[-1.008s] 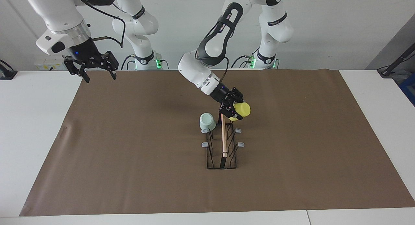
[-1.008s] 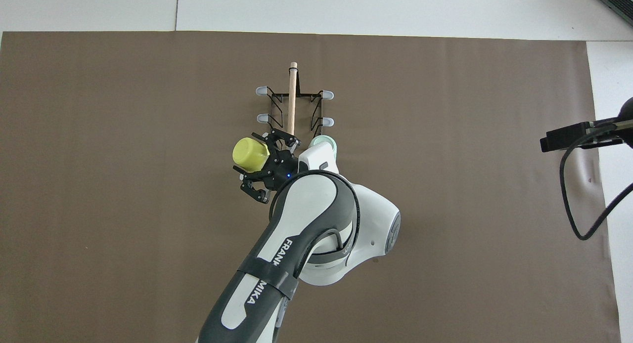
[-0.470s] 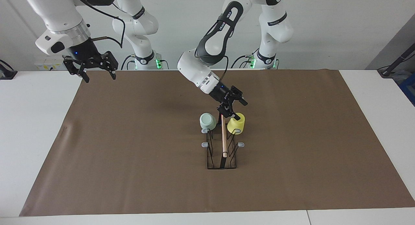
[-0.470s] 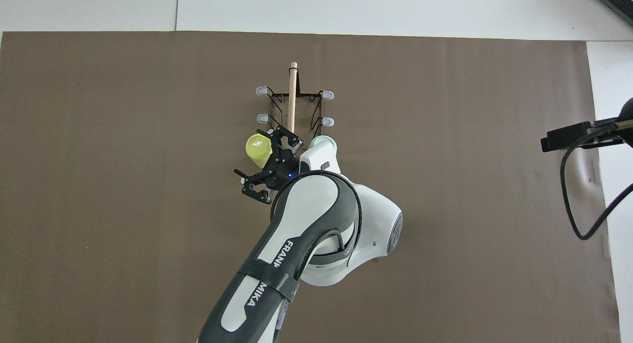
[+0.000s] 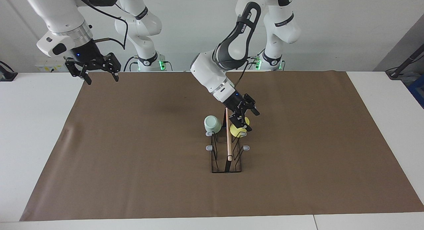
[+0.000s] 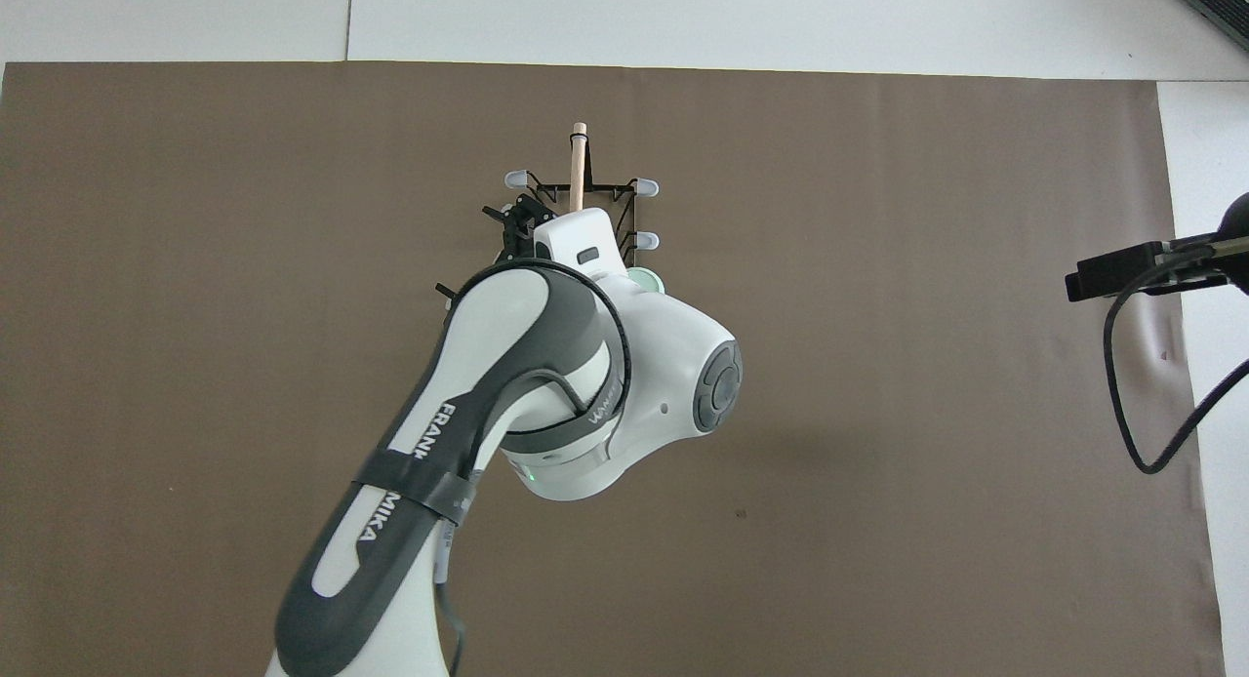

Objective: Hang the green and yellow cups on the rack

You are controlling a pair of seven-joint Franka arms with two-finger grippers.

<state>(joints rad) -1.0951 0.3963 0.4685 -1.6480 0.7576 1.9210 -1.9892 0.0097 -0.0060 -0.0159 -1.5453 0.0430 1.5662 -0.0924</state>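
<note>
The rack (image 5: 227,150) stands mid-table on the brown mat (image 5: 132,150), its wooden rod (image 5: 228,137) running lengthwise away from the robots — long axis in line with their reach, prongs sticking out to either side. The left gripper (image 5: 246,118) hangs just over the rack's end nearest the robots, fingers spread, gripping nothing. Right beneath it the yellow cup (image 5: 237,131) sits on a prong, tilted. The green cup (image 5: 212,124) hangs on the matching prong across the rod, toward the right arm's end, its base angled up and outward. The right gripper (image 5: 100,73) waits well away from all this, over the mat's corner, fingers spread — empty.
</note>
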